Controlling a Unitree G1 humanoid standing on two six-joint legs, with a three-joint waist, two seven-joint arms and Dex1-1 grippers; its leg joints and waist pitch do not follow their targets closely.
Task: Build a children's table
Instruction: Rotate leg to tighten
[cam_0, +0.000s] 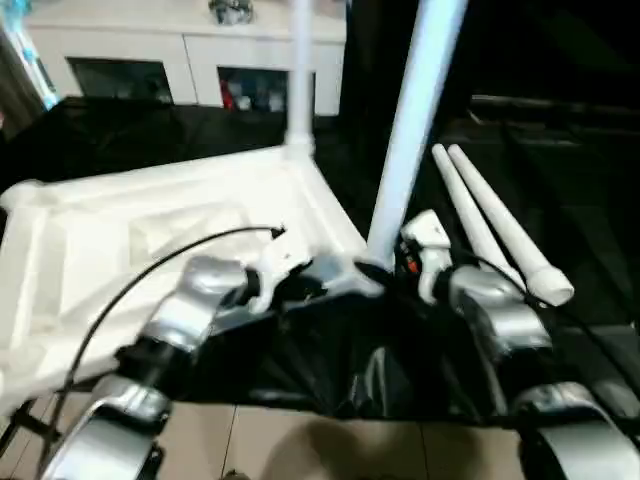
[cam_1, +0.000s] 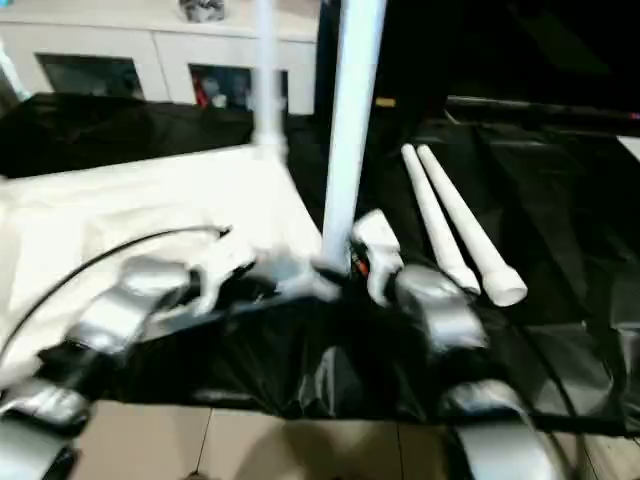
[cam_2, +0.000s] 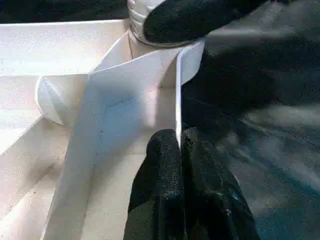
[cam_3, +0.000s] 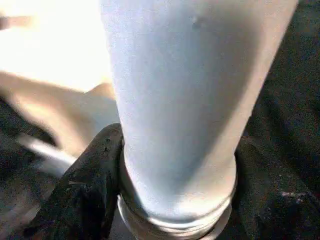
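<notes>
We have two legs standing in the upturned tabletop (cam_0: 150, 220): a far leg (cam_0: 300, 80) and a near leg (cam_0: 415, 120), grasped low by our right gripper (cam_3: 175, 200). Our left gripper (cam_2: 180, 150) clenches the rim. Two spare legs (cam_0: 500, 225) lie on the black sheet (cam_0: 560, 180).

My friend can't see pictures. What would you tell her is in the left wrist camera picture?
Two black fingers are pinched shut on the thin white edge of the upside-down tabletop. Beyond them, another black finger presses against the bottom of a white leg standing in the corner socket.
</notes>
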